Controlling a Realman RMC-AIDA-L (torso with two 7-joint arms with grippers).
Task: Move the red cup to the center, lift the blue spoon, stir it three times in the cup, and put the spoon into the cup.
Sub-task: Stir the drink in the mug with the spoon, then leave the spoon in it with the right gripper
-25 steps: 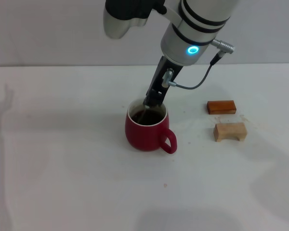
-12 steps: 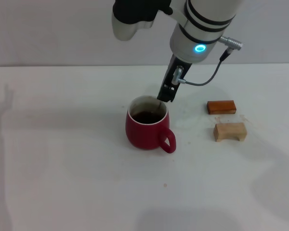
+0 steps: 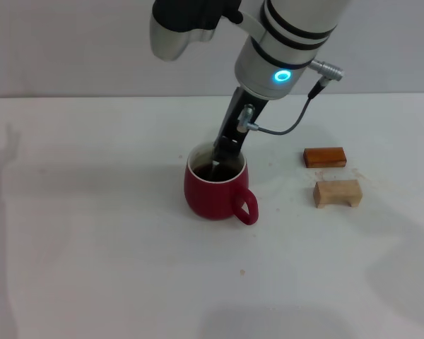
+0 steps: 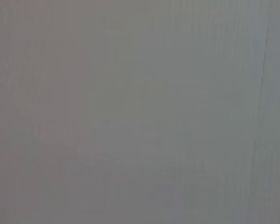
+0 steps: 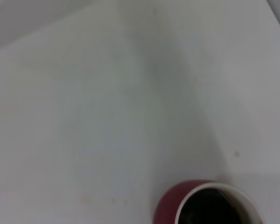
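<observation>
The red cup (image 3: 210,198) stands near the middle of the white table, handle to the right and toward me, with dark liquid inside. My right gripper (image 3: 226,145) hangs just over the cup's far rim, shut on the blue spoon (image 3: 215,165). Only the spoon's thin grey neck shows, slanting down into the liquid; its handle is hidden by the fingers. The right wrist view catches the red cup (image 5: 170,207) and its white inner rim at the picture's edge. My left gripper is out of view; its wrist view holds only a blank grey surface.
An orange-brown block (image 3: 325,157) and a pale wooden block (image 3: 338,193) lie to the right of the cup. The white table (image 3: 92,233) stretches open to the left and front. A grey wall stands behind.
Half a second ago the right gripper sat higher and further right, beyond the cup's rim. It has swung back down and left, and the spoon's neck is in the liquid again. The cup has stayed put.
</observation>
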